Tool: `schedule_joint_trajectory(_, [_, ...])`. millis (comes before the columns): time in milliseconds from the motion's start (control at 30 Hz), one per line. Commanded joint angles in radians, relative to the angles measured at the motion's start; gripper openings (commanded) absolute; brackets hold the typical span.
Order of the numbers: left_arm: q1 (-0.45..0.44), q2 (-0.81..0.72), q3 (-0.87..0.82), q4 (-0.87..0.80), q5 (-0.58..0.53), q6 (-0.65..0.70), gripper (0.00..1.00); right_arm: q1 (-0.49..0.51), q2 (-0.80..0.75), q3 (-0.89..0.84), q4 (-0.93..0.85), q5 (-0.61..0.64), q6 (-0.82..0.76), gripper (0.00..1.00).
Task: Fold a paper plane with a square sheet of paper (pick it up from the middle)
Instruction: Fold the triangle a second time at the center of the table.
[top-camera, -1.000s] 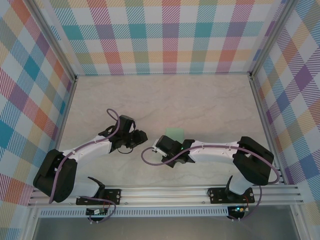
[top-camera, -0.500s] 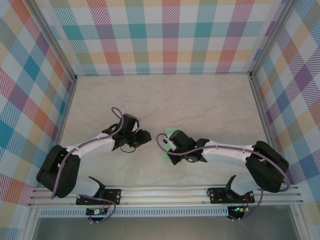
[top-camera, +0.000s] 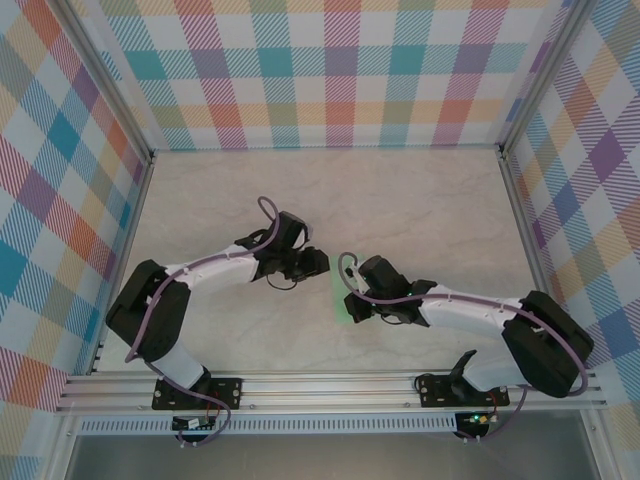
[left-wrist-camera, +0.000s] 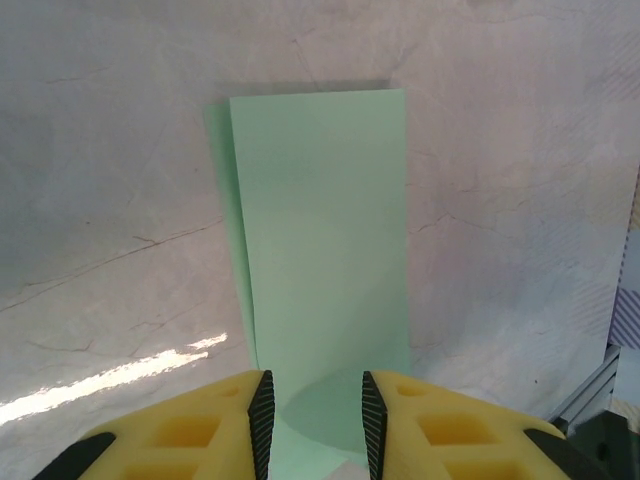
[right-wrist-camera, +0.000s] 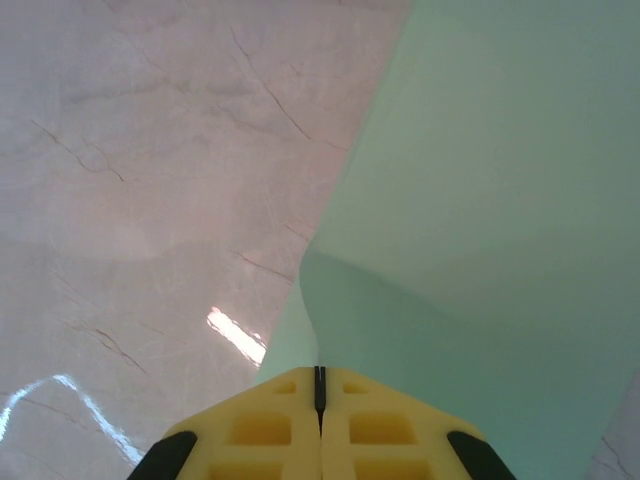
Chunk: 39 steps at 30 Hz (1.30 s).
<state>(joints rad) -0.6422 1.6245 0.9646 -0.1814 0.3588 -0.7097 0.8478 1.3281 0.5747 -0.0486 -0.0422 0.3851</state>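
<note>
Mint-green paper plane (left-wrist-camera: 320, 250) on marble table (left-wrist-camera: 100, 150); left claw (left-wrist-camera: 313, 420) spread over it; right claw (right-wrist-camera: 319, 385) pinching edge.

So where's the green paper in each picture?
Top external: green paper at centre, between left gripper and right gripper.
Left wrist: middle, running down between open yellow fingers.
Right wrist: right side, pinched by shut yellow fingers.
Shared landmark: marbled table under it.

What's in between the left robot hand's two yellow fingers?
The pale green folded paper shows in the gap of the open left gripper, in the left wrist view.
</note>
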Motion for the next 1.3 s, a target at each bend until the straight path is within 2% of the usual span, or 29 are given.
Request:
schedule_joint_trajectory(0, [-0.016, 0.036, 0.039, -0.02, 0.02, 0.009, 0.32, -0.003, -0.053, -0.032, 0.107, -0.006, 0.024, 0.05])
schedule_joint_trajectory(233, [-0.027, 0.121, 0.131, -0.02, 0.042, 0.009, 0.31, -0.002, -0.037, -0.042, 0.118, 0.013, 0.007, 0.05])
schedule_joint_trajectory(467, [-0.045, 0.282, 0.262, -0.055, 0.126, 0.023, 0.29, -0.003, -0.056, -0.076, 0.146, 0.025, -0.054, 0.05])
schedule_joint_trajectory(700, [-0.073, 0.417, 0.358, -0.086, 0.148, 0.041, 0.26, -0.003, -0.054, -0.087, 0.138, 0.042, -0.084, 0.06])
schedule_joint_trajectory(1033, [-0.083, 0.439, 0.383, -0.171, 0.106, 0.077, 0.24, -0.005, -0.051, -0.062, 0.014, 0.137, -0.015, 0.08])
schedule_joint_trajectory(1267, [-0.083, 0.426, 0.415, -0.201, 0.097, 0.103, 0.25, -0.059, -0.022, -0.056, 0.016, 0.078, -0.004, 0.08])
